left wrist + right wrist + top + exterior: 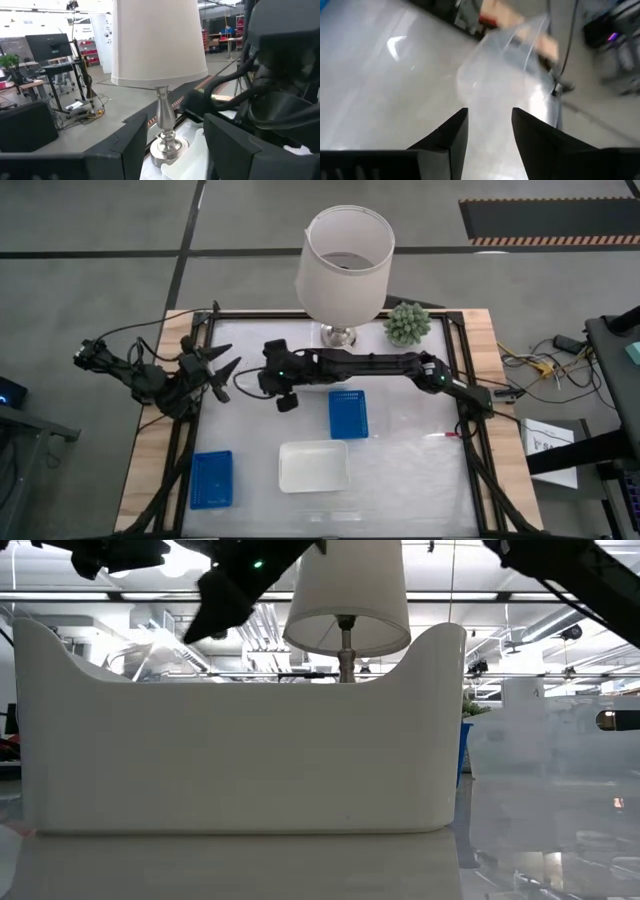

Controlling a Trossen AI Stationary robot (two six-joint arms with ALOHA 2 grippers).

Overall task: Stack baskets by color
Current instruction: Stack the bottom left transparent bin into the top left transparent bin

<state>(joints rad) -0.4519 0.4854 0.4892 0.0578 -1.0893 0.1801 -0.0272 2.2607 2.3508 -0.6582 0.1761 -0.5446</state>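
Blue baskets: I see two on the surface, well apart; one blue basket (pixel 348 414) lies near the middle, the other blue basket (pixel 211 479) near the front left corner.
White basket: a white basket (pixel 314 466) sits just in front of the middle blue one; whether more are nested in it I cannot tell. In the low view its wall (pixel 230 755) fills most of the frame.
Clear container: a see-through tub (pixel 507 75) shows ahead of my right arm's fingers; it is not part of the sort.
Right pincer: the right pincer (pixel 283 385) hangs over the surface's left-middle, beside the lamp base (pixel 338 336); its fingers (pixel 451 135) stand apart with nothing between them.
Left pincer: the left pincer (pixel 222 375) waits at the left edge, fingers (pixel 134 145) spread and empty, facing the lamp (pixel 159 45).
Handling, judged: I expect the baskets to be light, thin moulded plastic, fairly stiff at the rim but flexing in the walls, and smooth enough to slip.
Mesh bottom: the blue floors look perforated, so I would not press there.
Where to hold, judged: I would pinch one short wall from above, one finger inside and one outside, near its middle so the basket hangs level.
Risk, judged: a light basket may skate on the glossy surface if nudged before the fingers close.
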